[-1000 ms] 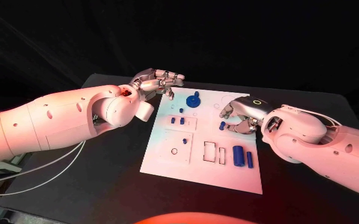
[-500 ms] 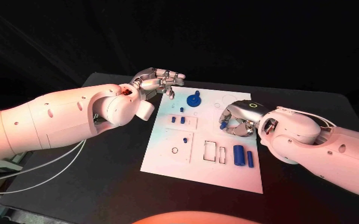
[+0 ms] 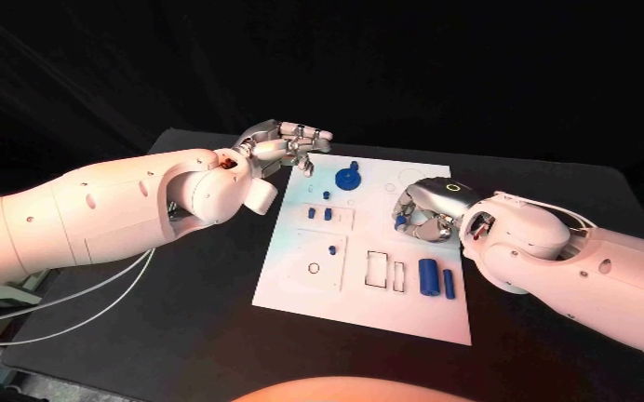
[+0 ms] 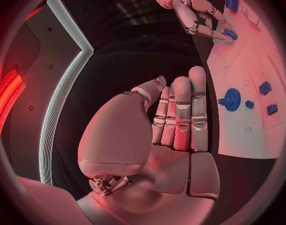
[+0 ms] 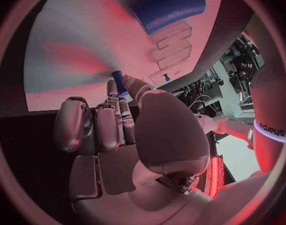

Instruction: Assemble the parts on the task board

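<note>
The white task board lies mid-table. My right hand hovers over the board's right side and pinches a small blue part between thumb and a finger. The right wrist view shows that small blue part at the fingertips, just over the board. My left hand hangs at the board's far left corner, fingers straight and holding nothing, as the left hand also appears in its wrist view. A blue gear stands on the board near it.
Two blue cylinders lie side by side on the board's right, near several rectangular slots. Two small blue blocks and a peg sit on its left half. Black table surrounds the board.
My right hand has barely moved over the board's right side, the small blue part staying pinched at about the same spot. The left hand has not moved.
</note>
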`<control>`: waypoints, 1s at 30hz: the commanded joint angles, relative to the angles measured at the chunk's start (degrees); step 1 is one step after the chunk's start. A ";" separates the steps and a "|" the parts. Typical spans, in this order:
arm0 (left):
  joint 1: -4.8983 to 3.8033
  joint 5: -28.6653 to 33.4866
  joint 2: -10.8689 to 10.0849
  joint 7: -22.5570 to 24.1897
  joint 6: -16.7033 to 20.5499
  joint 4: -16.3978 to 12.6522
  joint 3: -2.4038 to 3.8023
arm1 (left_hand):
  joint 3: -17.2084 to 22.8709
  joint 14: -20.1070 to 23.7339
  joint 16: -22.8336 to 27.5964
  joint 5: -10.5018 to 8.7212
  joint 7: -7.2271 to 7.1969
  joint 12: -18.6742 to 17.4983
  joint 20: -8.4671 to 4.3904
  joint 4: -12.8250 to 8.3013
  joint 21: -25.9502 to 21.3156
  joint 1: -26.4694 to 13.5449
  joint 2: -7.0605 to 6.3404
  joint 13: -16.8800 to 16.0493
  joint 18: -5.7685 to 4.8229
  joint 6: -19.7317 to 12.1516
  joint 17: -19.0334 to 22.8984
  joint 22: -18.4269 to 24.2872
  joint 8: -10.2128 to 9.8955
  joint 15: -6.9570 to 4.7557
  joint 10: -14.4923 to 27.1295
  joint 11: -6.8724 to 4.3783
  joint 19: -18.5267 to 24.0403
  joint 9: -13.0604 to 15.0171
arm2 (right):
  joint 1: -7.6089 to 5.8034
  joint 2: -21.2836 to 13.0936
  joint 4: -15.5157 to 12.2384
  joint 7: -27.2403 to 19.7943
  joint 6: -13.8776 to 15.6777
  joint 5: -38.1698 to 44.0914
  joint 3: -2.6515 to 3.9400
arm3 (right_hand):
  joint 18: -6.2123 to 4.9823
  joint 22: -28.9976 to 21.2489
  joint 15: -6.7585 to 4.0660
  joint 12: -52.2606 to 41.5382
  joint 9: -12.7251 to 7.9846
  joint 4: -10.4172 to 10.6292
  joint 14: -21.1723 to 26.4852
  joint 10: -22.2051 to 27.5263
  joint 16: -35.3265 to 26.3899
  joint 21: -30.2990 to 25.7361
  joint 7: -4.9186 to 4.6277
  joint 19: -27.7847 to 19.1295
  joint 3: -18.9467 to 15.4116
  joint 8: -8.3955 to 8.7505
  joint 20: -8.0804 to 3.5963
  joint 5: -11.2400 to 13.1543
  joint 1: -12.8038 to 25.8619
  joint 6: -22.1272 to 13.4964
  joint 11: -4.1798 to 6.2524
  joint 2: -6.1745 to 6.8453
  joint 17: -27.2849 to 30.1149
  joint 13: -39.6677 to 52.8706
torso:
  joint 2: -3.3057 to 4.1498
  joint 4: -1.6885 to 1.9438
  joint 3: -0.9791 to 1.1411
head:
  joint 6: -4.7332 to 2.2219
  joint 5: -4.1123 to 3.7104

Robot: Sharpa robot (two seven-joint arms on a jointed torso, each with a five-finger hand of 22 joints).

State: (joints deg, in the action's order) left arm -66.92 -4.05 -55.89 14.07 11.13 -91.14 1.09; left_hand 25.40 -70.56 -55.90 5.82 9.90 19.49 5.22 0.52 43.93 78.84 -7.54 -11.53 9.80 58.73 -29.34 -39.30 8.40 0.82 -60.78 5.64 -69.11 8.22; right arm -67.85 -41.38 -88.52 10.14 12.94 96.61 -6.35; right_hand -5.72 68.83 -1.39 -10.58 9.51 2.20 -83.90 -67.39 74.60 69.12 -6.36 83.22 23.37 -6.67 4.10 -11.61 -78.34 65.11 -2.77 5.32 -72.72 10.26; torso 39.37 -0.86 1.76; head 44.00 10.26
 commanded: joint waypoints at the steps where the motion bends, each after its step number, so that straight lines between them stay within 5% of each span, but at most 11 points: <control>1: -0.06 0.09 0.09 0.14 -1.12 0.05 0.02 | -0.43 0.52 0.19 0.03 0.04 0.32 0.34 0.01 -0.29 -0.10 0.48 -0.09 0.71 -0.37 0.05 0.05 0.10 -0.05 0.44 -0.07 0.04 -0.01 | -0.04 -0.15 -0.44 1.56 5.99 1.80 0.10 | 0.90 0.40 -0.56 -0.20 1.06 -0.41 -3.07 -0.73 0.44 0.65 0.12 0.28 0.66 -0.53 -0.24 0.01 -0.99 0.80 0.07 -1.37 -0.20 0.12 | -0.01 0.03 0.01 | 0.05 -0.03; 15: -0.05 0.09 0.39 -0.05 -1.25 0.55 0.01 | -0.43 0.55 0.20 0.06 0.02 0.44 0.35 -0.08 -0.51 0.04 0.66 -0.11 0.75 -0.43 0.14 0.27 0.16 -0.06 0.54 -0.10 0.09 0.00 | -0.96 -3.55 -8.33 -0.74 13.34 -2.44 0.94 | 0.95 0.68 -0.59 0.21 1.54 -1.04 -3.05 -1.18 0.46 0.84 -0.09 0.32 1.14 -0.65 -0.38 -1.04 -1.16 0.87 0.02 -1.11 -0.15 0.10 | -0.09 -0.06 -0.06 | -0.01 0.03; 21: -0.05 0.09 0.58 -0.05 -1.35 0.61 0.01 | -0.42 0.55 0.20 0.07 0.01 0.45 0.35 -0.10 -0.53 0.08 0.69 -0.11 0.76 -0.44 0.15 0.29 0.16 -0.07 0.56 -0.10 0.09 0.01 | -0.84 -1.89 -11.34 -1.73 12.96 -4.65 0.86 | 0.97 0.72 -0.57 0.28 1.58 -1.09 -3.04 -1.17 0.41 0.88 -0.14 0.32 1.15 -0.64 -0.38 -1.10 -1.14 0.84 -0.01 -1.01 -0.10 0.09 | -0.07 -0.07 -0.03 | -0.03 0.42; 30: -0.04 0.09 1.21 0.01 -1.42 0.80 0.01 | -0.42 0.55 0.20 0.07 0.01 0.45 0.35 -0.10 -0.53 0.08 0.69 -0.11 0.76 -0.44 0.15 0.29 0.16 -0.07 0.56 -0.10 0.09 0.01 | 1.86 4.40 -11.88 -2.91 10.83 -5.45 0.18 | 0.91 0.47 -0.52 0.45 1.65 -1.11 -2.99 -1.12 0.26 0.61 -0.24 0.22 1.13 -0.58 -0.36 -1.19 -0.99 0.74 -0.10 -0.88 0.08 0.07 | -0.04 0.07 -0.09 | 0.22 1.28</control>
State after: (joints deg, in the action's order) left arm -66.92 -4.05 -54.85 13.78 10.90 -90.33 1.09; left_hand 25.24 -70.36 -55.90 5.82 9.90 19.76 5.22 0.35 43.71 78.84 -7.54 -11.56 9.80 58.73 -29.24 -39.07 8.40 0.61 -60.57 5.44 -69.11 8.22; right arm -66.21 -37.31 -100.66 8.57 24.50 92.20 -6.19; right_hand -5.72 69.36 -1.67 -10.33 9.48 1.17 -84.03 -68.29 74.93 69.77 -6.51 83.43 24.36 -6.86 3.88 -12.44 -79.34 65.36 -2.68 4.40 -72.72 10.34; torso 39.32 -0.83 1.70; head 44.13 11.16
